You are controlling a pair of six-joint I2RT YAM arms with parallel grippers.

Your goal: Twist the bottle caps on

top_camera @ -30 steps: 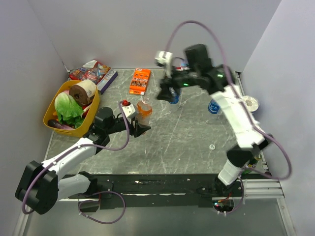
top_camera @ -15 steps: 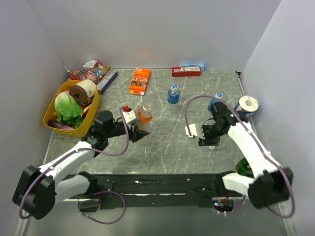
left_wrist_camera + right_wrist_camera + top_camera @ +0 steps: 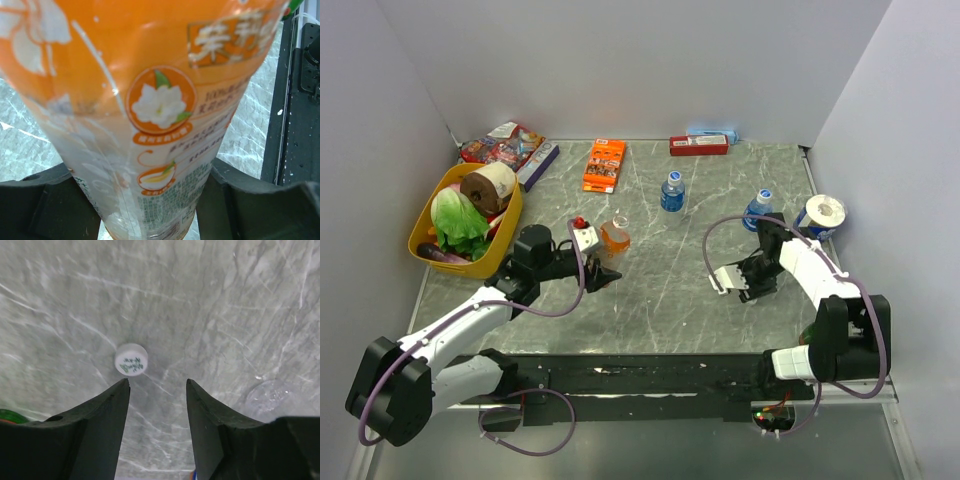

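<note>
The taller bottle (image 3: pixel 614 236) with orange liquid stands left of centre, uncapped, with my left gripper (image 3: pixel 604 268) shut on its lower body. In the left wrist view its orange label (image 3: pixel 165 100) fills the frame between the two black fingers (image 3: pixel 240 200). Two short blue-labelled bottles (image 3: pixel 672 192) (image 3: pixel 757 209) stand farther back, each with a white cap on top. My right gripper (image 3: pixel 751 290) hangs low over the table at the right. Seen from the right wrist, it (image 3: pixel 157 384) is open, with the whitish cap (image 3: pixel 131 359) lying flat just beyond the left fingertip, not between the fingers.
A yellow basket (image 3: pixel 430 213) with lettuce and a brown roll sits at the left. Snack packets (image 3: pixel 508 146), an orange box (image 3: pixel 605 165) and a red box (image 3: pixel 698 145) lie along the back. A white tape roll (image 3: pixel 821 212) stands by the right wall.
My right arm has swung from high over the back bottles down to the table at the right, above the whitish cap. The left gripper keeps hold of the orange bottle, nearly still.
</note>
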